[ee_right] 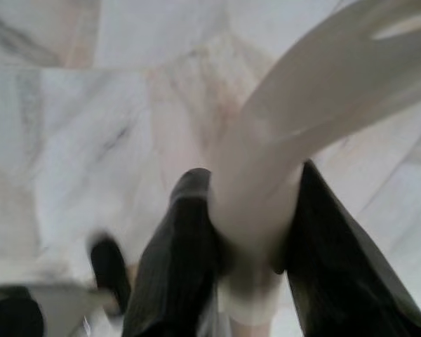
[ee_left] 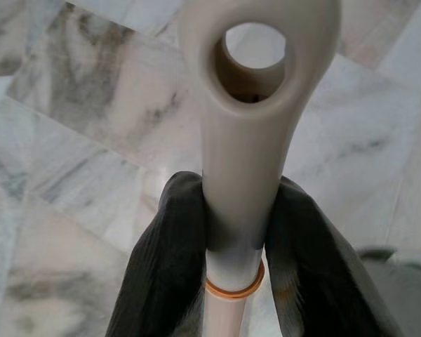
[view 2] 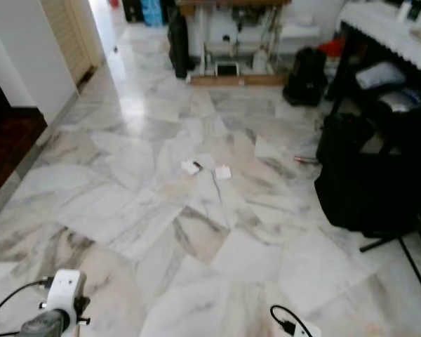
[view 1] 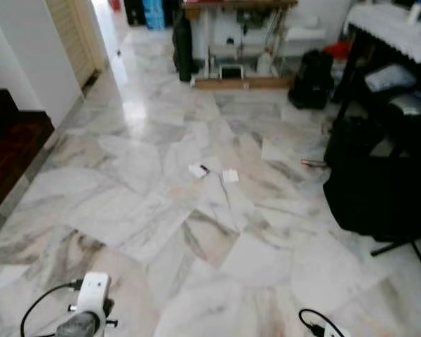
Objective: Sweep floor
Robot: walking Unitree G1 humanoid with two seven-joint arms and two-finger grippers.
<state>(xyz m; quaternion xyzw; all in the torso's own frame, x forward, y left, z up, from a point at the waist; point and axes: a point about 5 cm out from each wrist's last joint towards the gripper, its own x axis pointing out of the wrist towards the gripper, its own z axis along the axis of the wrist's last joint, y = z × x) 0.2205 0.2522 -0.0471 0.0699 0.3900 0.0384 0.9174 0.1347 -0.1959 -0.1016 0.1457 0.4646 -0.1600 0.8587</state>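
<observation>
1. While the robot faces a room with a marble floor, its left gripper pinches a beige handle between two black fingers; the handle has a round hole near its end and an orange ring below the grip.
2. The right gripper is closed around a second pale handle, which curves away above the fingers; this view is blurred.
3. Which tool each handle belongs to cannot be told.
4. Near the middle of the floor lie two small white paper scraps, just beside each other and apart from the furniture.
5. A small reddish object lies next to a black bag.
6. At the far edge of the floor stands a white sewing bench, with a dark backpack near its right end.
7. At the near edge of the floor, a white part of the left arm with a black cable is seen.
</observation>
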